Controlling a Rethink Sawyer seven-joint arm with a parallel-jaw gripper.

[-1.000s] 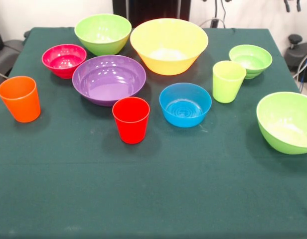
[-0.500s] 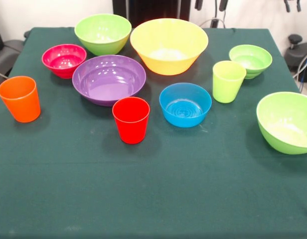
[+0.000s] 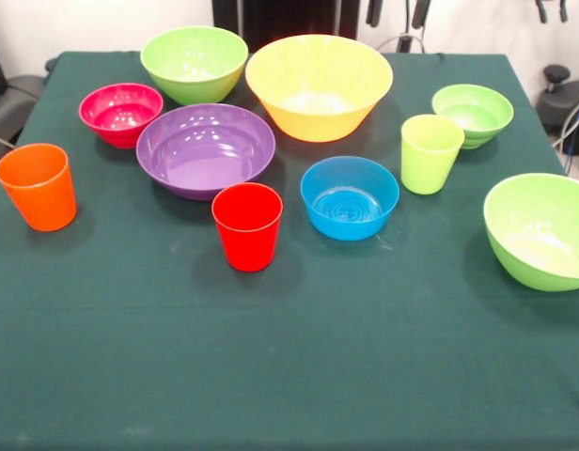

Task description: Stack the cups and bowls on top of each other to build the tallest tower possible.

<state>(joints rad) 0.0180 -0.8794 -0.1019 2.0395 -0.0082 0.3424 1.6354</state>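
Ten pieces of plastic stand apart and upright on the green table cloth (image 3: 289, 376), none stacked on another. Along the far side sit a lime green bowl (image 3: 194, 62) and the big yellow bowl (image 3: 319, 85), close beside each other, with a small lime green bowl (image 3: 472, 114) off to the right. The magenta bowl (image 3: 120, 113) sits just beside the wide purple bowl (image 3: 205, 148). The red cup (image 3: 247, 225) stands in front of the purple bowl, the blue bowl (image 3: 350, 196) to its right, and the lime green cup (image 3: 430, 152) near the small green bowl. The orange cup (image 3: 37, 185) stands alone at the left edge, and a third lime green bowl (image 3: 540, 230) at the right edge. Only two dark tips of the gripper (image 3: 397, 11) show at the top edge, spread apart and holding nothing
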